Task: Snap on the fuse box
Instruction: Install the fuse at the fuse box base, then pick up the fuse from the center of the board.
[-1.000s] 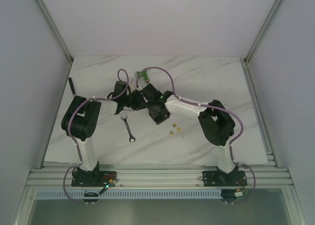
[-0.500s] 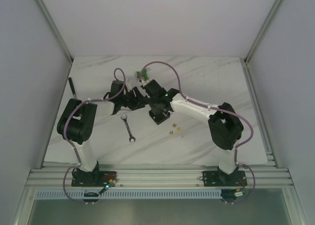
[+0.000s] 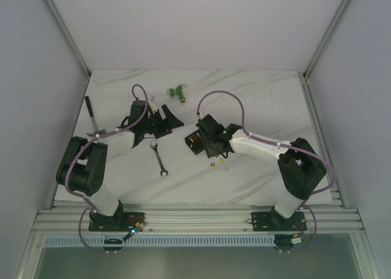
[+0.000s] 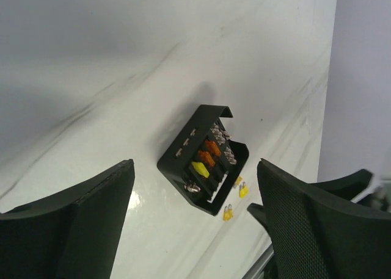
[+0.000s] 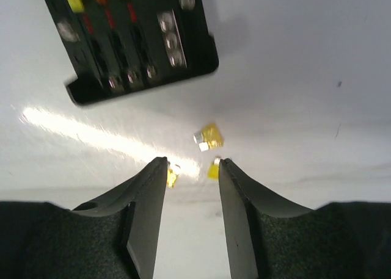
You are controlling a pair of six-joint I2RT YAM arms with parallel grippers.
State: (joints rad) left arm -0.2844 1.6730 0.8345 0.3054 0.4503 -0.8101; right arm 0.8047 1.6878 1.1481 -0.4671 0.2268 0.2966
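Note:
The fuse box (image 3: 195,142) is a small black square box lying on the white table, held by nothing. Orange and yellow fuses show inside it in the left wrist view (image 4: 204,160); its lower edge fills the top of the right wrist view (image 5: 128,41). My left gripper (image 3: 173,126) stands left of the box, jaws wide open (image 4: 195,166) and empty. My right gripper (image 3: 214,152) hovers just right of and nearer than the box, open (image 5: 192,163), nothing between its fingers, its tips over loose yellow fuses (image 5: 209,137).
Loose yellow fuses (image 3: 217,161) lie just near of the box, also seen beside it (image 4: 227,213). A wrench (image 3: 159,158) lies left of centre. A green connector (image 3: 178,93) sits at the back. A dark thin tool (image 3: 90,111) rests by the left edge.
Both grippers opened and drew apart from where they met at the centre. The left arm pulled back to the left, the right arm swung right. The box now lies free on the table.

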